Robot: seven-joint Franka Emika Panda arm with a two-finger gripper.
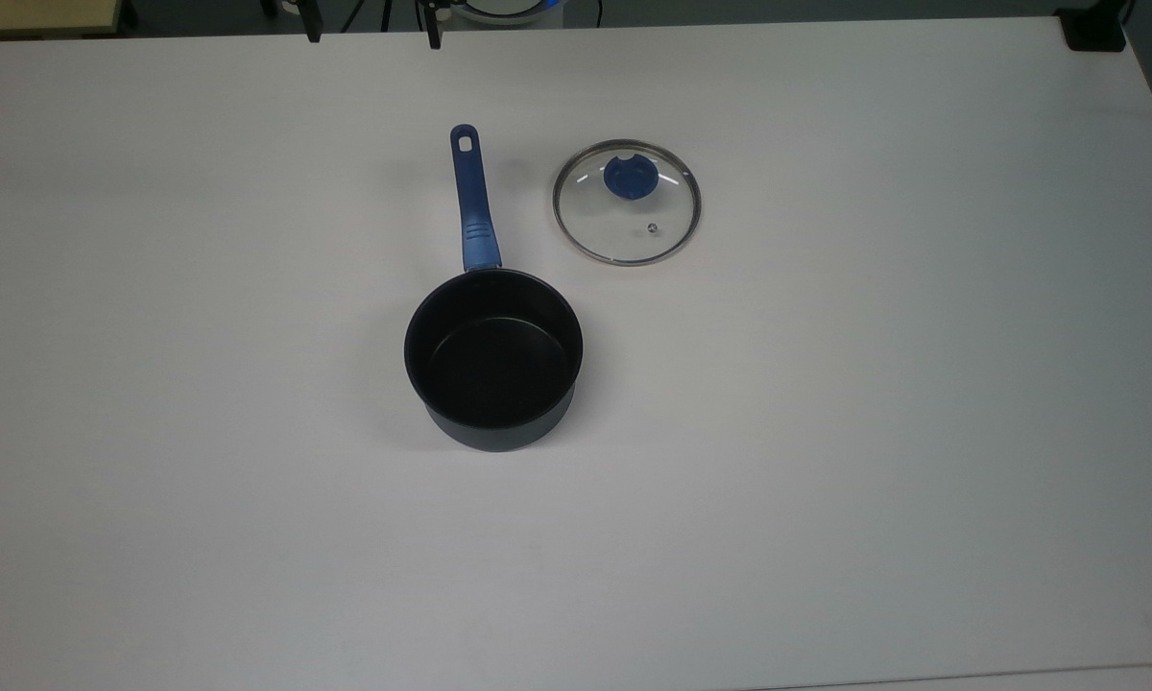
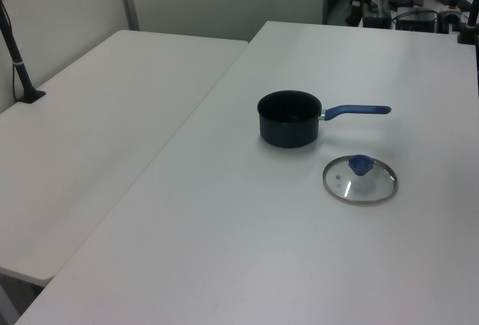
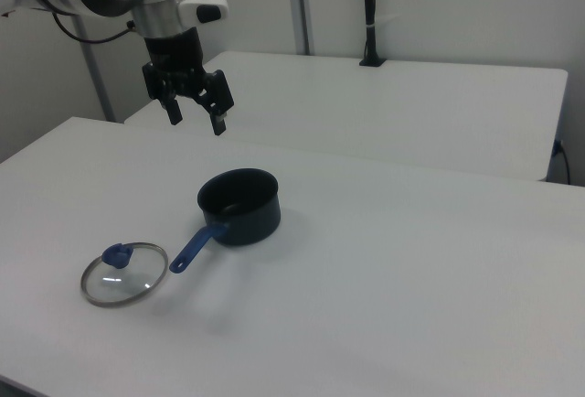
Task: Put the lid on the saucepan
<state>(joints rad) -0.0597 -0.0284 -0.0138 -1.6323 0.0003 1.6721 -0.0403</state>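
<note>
The saucepan stands upright on the white table, black inside, its long blue handle pointing toward the top view's upper edge. Beside that handle, on the top view's right, the glass lid lies flat on the table with its blue knob up, apart from the pan. The same pan and lid show in the left view. In the right view the saucepan sits mid-table with the lid at its lower left. My gripper hangs open high above the table, up and left of the pan, holding nothing.
A second white table adjoins on the left view's left, with a black post clamped to it. Black equipment stands at the table's far end. Bare tabletop spreads around the pan and lid.
</note>
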